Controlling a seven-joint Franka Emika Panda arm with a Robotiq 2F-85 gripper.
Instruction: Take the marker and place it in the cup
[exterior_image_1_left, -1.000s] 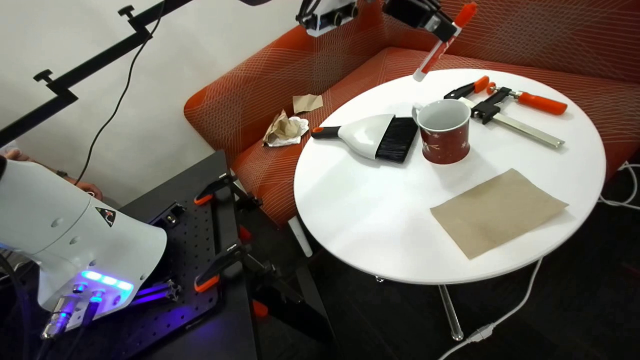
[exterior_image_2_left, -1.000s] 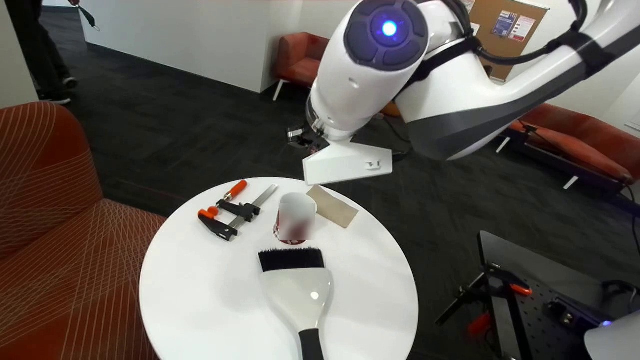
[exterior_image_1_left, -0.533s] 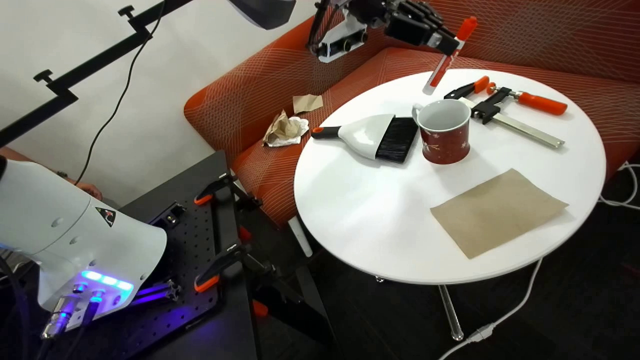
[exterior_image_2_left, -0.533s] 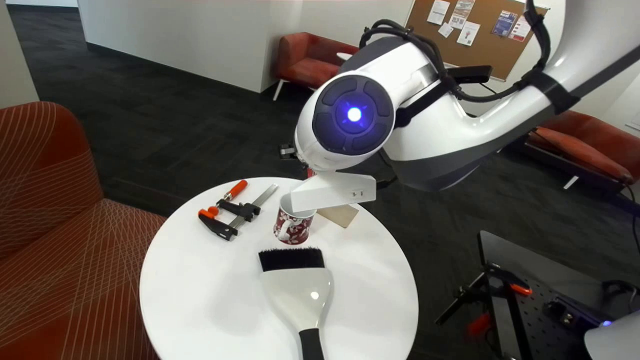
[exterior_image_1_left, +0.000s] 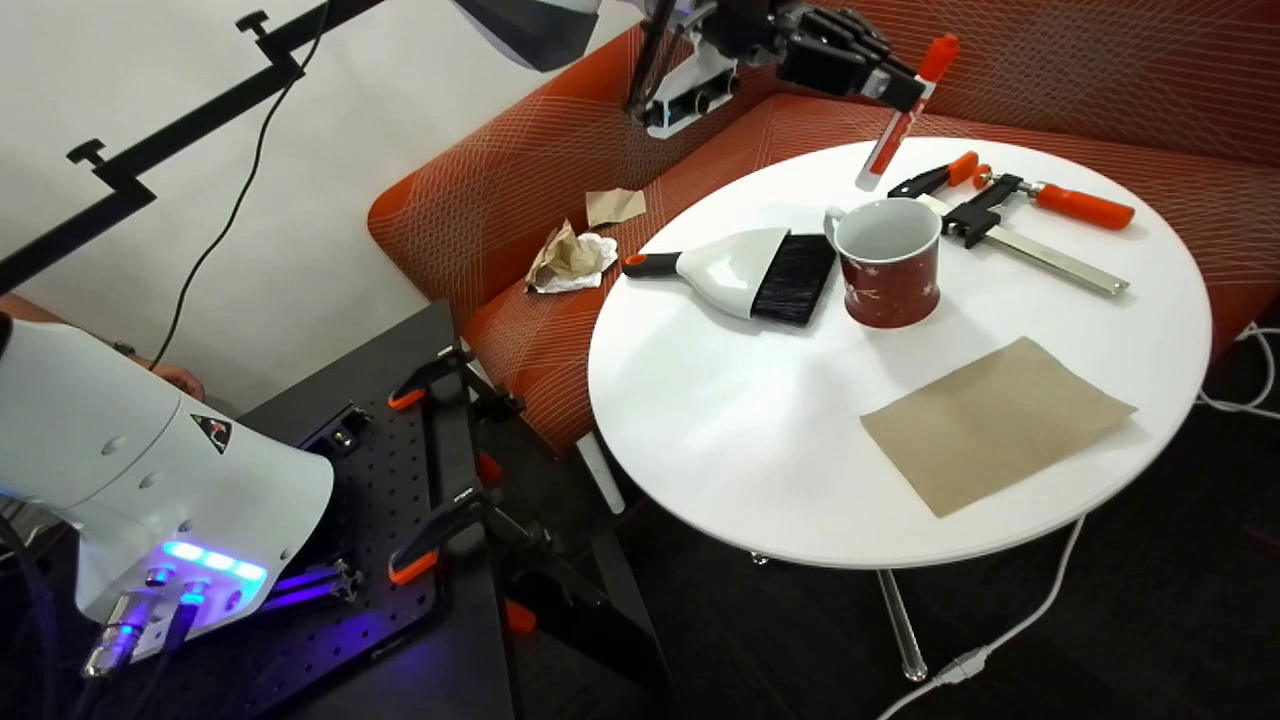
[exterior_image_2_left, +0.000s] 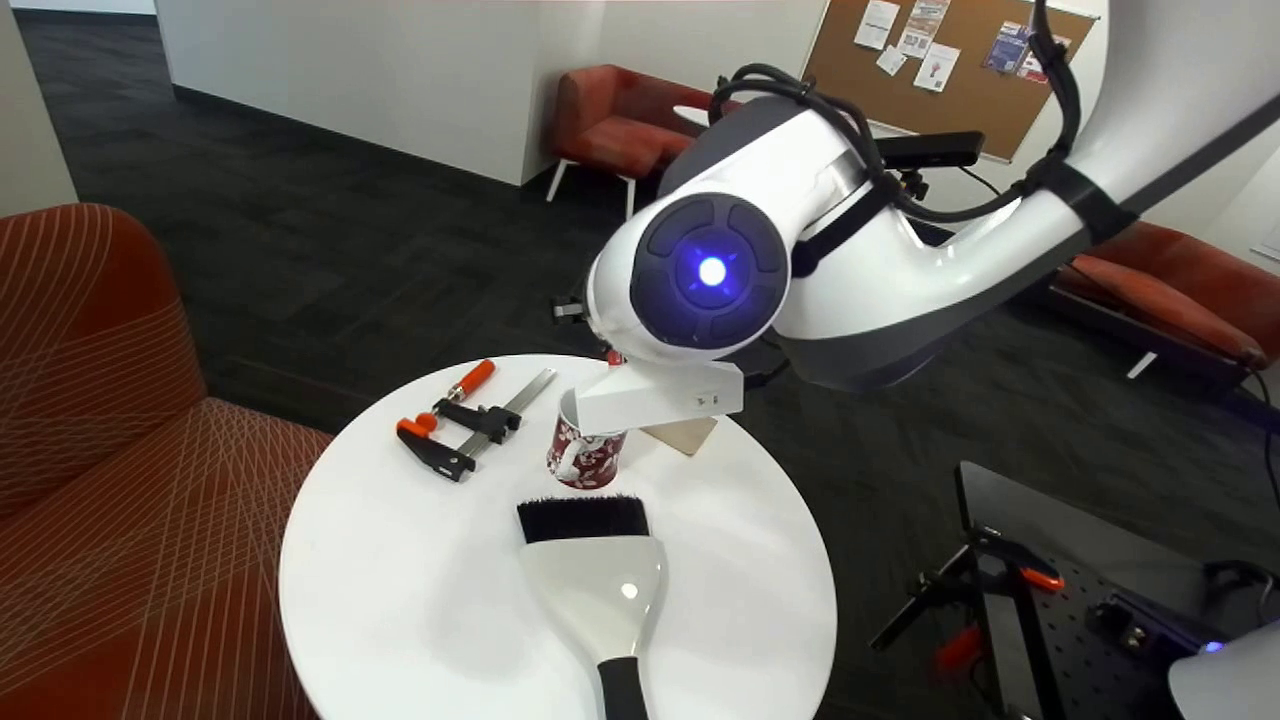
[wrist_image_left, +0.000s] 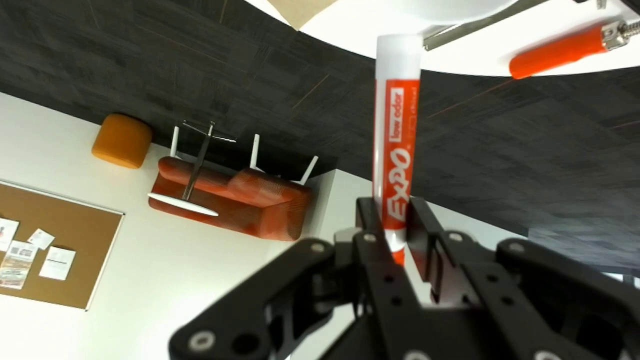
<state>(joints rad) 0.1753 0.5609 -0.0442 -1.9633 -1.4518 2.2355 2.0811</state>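
My gripper (exterior_image_1_left: 910, 88) is shut on the red marker (exterior_image_1_left: 898, 128) and holds it in the air. In the wrist view the gripper (wrist_image_left: 390, 220) grips the marker (wrist_image_left: 398, 120) near its red end; the white end points away from the fingers. The marker hangs tilted, white end lowest, appearing above and behind the mug. In an exterior view only a bit of red (exterior_image_2_left: 614, 357) shows beside the wrist. The dark red mug (exterior_image_1_left: 890, 290) stands upright on the table, open at the top; the wrist's white part partly covers the mug (exterior_image_2_left: 583, 460) in an exterior view.
A brush with a white body (exterior_image_1_left: 735, 270) lies beside the mug, close to its handle. A clamp with red-orange grips (exterior_image_1_left: 1060, 260) lies on the other side. Brown paper (exterior_image_1_left: 1000, 425) lies on the round white table (exterior_image_1_left: 720, 450). A red bench (exterior_image_1_left: 520, 240) runs behind it.
My gripper has moved down and slightly right in an exterior view, still holding the marker, mostly in the earlier half second. The wrist now covers more of the mug. The table objects have not moved.
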